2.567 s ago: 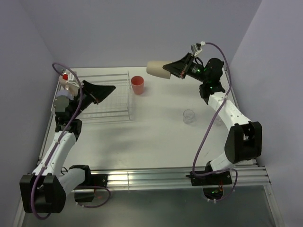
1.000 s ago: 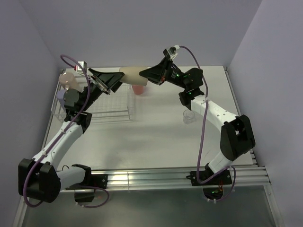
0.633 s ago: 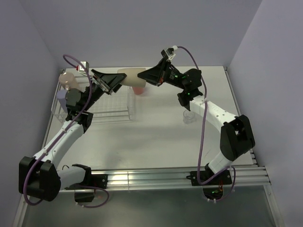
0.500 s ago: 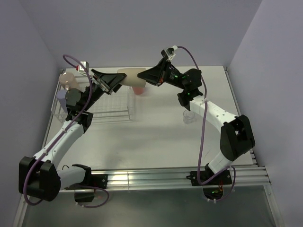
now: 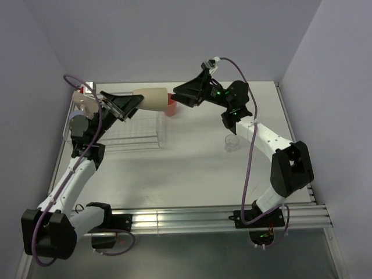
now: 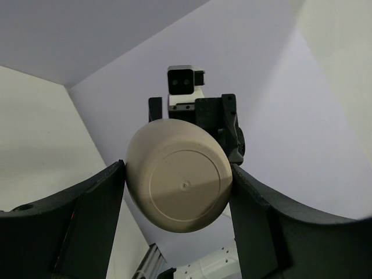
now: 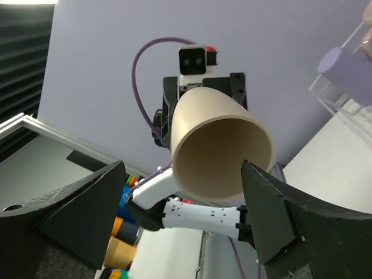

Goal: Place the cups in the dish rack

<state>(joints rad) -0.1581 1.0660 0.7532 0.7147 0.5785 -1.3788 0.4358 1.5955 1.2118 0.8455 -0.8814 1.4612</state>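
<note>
Left pincer has the tan cup clamped by its base, in the air by the dish rack's far corner. Right pincer gapes wide, gripping nothing. Handover step, I reckon. Next: lower it into the rack.

The white table in front of me carries the clear dish rack at its far left. A coral-red cup stands just beside the rack's far right corner, and a clear glass well apart, toward my right.
</note>
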